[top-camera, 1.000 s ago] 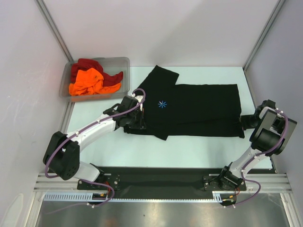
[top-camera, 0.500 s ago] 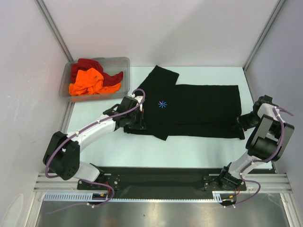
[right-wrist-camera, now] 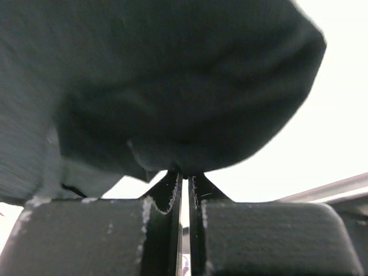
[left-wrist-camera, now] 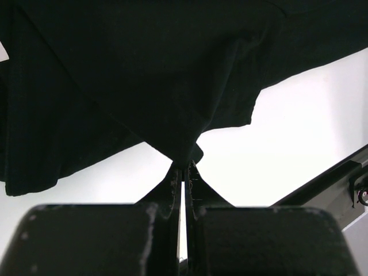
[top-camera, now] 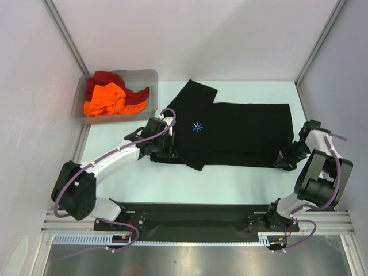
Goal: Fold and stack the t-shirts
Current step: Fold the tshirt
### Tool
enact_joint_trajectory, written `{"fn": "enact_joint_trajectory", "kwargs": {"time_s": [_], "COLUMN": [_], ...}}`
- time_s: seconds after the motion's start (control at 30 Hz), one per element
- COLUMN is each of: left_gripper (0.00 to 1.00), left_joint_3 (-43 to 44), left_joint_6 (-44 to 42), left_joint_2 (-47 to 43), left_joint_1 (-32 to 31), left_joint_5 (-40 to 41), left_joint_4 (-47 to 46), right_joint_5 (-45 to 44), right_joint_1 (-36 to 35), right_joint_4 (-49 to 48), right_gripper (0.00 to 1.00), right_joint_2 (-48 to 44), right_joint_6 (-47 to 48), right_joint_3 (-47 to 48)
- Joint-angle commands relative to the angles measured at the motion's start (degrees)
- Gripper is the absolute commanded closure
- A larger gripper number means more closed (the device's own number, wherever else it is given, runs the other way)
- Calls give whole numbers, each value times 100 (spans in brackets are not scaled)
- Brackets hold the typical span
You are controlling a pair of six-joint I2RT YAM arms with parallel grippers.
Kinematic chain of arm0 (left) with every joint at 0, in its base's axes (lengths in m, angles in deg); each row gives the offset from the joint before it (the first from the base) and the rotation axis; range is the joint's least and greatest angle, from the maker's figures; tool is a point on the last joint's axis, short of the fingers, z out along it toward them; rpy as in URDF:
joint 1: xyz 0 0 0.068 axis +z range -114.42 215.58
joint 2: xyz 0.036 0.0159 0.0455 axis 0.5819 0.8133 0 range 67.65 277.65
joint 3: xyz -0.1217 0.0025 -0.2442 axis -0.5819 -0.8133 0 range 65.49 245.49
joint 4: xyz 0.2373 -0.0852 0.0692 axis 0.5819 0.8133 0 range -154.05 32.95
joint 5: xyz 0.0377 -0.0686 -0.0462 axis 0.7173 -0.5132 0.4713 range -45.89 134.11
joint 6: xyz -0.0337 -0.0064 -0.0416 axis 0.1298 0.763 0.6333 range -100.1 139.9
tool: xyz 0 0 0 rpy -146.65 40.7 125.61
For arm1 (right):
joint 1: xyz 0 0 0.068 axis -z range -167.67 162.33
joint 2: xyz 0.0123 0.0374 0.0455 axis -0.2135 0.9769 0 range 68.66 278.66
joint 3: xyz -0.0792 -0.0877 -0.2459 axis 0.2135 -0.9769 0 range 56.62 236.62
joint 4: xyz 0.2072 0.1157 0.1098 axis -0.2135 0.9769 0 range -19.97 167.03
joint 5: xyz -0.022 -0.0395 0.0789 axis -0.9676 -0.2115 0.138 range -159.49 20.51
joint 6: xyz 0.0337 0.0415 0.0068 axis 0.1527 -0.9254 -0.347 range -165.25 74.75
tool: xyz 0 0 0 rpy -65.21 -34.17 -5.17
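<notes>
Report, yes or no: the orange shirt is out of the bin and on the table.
No: the orange shirt lies bunched inside the bin, together with the dark red shirt.

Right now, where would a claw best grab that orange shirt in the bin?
Probably pinch the raised bunch atop the orange shirt, coming straight down: it lies crumpled against the dark red shirt inside the walled bin, so sideways approaches look blocked.

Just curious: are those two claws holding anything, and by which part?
Both hold the black t-shirt: the left gripper pinches its near left edge, the right gripper its near right corner.
</notes>
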Motion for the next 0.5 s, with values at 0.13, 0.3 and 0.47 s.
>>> {"fn": "enact_joint_trajectory", "kwargs": {"time_s": [0.13,0.3,0.47], "left_gripper": [100,100,100], "left_joint_3": [18,-289,-702], "left_joint_6": [-54,113,270], "left_joint_2": [-540,-1224,-1989], "left_joint_1": [52,52,52], "left_joint_5": [-218,-289,-166], "left_joint_4": [0,88,351], "right_joint_5": [-417,-803,-1217], "right_joint_1": [-164,-190,-111], "right_joint_4": [1044,1334,1466], "right_gripper": [100,100,100], "right_joint_2": [-869,-1151,-1432], "right_joint_6": [565,478,407], "right_joint_3": [-267,-347,-171]}}
